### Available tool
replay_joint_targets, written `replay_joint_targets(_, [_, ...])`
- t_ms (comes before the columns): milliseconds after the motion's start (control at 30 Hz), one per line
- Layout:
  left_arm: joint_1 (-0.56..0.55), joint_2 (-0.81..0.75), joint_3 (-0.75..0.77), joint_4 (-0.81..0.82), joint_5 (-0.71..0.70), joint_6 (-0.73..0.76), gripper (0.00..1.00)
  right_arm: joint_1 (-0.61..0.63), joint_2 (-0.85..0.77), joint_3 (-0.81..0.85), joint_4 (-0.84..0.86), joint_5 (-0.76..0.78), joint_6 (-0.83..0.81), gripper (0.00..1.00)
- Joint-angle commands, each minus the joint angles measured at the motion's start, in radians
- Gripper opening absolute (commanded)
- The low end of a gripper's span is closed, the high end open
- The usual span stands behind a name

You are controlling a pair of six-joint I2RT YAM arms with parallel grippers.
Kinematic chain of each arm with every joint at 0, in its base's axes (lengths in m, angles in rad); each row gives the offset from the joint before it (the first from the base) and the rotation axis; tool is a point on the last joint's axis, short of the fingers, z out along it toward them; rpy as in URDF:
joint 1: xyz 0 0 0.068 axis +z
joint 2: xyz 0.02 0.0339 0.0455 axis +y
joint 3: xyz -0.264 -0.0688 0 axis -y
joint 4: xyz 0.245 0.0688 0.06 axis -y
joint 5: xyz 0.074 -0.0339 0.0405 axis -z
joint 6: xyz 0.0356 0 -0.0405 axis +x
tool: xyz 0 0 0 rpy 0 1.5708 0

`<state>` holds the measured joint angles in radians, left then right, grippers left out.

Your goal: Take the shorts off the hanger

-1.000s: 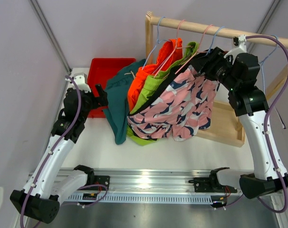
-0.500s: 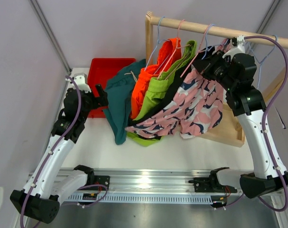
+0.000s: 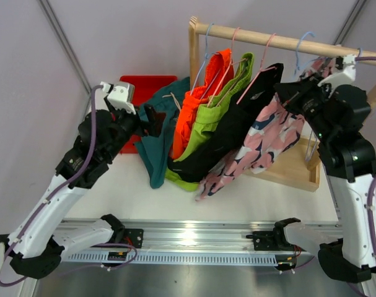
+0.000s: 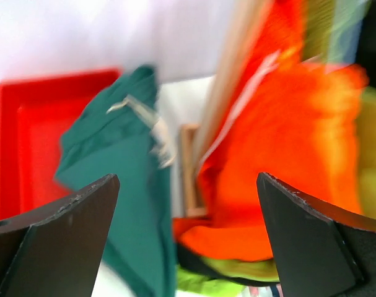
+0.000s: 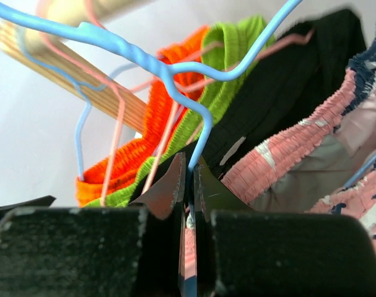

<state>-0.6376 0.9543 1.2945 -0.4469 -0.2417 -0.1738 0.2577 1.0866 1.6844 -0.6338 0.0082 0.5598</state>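
Observation:
Orange shorts (image 3: 203, 93), lime green shorts (image 3: 220, 102) and black shorts (image 3: 240, 127) hang on wire hangers from the wooden rail (image 3: 249, 36). The pink patterned shorts (image 3: 268, 139) hang further right on a blue hanger (image 3: 305, 43). My right gripper (image 3: 294, 93) is shut on that blue hanger's wire (image 5: 203, 133) just above the pink waistband (image 5: 287, 154). The dark teal shorts (image 3: 155, 139) droop over the table beside the rack. My left gripper (image 3: 152, 116) is open, close to the teal shorts (image 4: 113, 161) and facing the orange pair (image 4: 287, 142).
A red bin (image 3: 138, 93) sits at the back left, behind the teal shorts. The rack's wooden upright (image 3: 194, 55) and base frame (image 3: 293, 170) stand at the back right. Grey walls close in on the left and at the back.
My right gripper closed on the blue hanger and slid it right along the rail, pulling the pink shorts away from the others. My left arm rose and swung toward the teal shorts.

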Motion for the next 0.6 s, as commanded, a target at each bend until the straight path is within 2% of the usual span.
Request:
replay_joint_targets(0, [-0.082, 0.04, 0.173, -0.062, 0.048, 0.051, 0.99, -0.003, -0.048, 0.074, 0.01, 0.067, -0.069, 0.0])
replay_joint_targets(67, [-0.14, 0.063, 0.235, -0.064, 0.111, 0.06, 0.99, -0.003, -0.057, 0.084, 0.006, 0.049, -0.058, 0.0])
replay_joint_targets(100, [-0.157, 0.087, 0.247, -0.055, 0.196, 0.062, 0.99, -0.003, -0.06, 0.089, 0.012, 0.038, -0.051, 0.0])
replay_joint_targets(200, [-0.25, 0.135, 0.262, 0.031, 0.31, 0.076, 0.99, -0.002, -0.059, 0.104, 0.032, 0.0, -0.014, 0.0])
replay_joint_targets(300, [-0.382, 0.188, 0.235, 0.135, 0.288, 0.076, 0.99, -0.003, -0.053, 0.116, 0.058, -0.071, 0.018, 0.0])
replay_joint_targets(433, [-0.441, 0.234, 0.131, 0.307, 0.338, 0.027, 0.99, -0.002, -0.047, 0.146, 0.059, -0.108, 0.038, 0.0])
replay_joint_targets(567, [-0.465, 0.325, 0.103, 0.431, 0.375, -0.026, 0.99, -0.002, -0.053, 0.166, 0.052, -0.142, 0.051, 0.0])
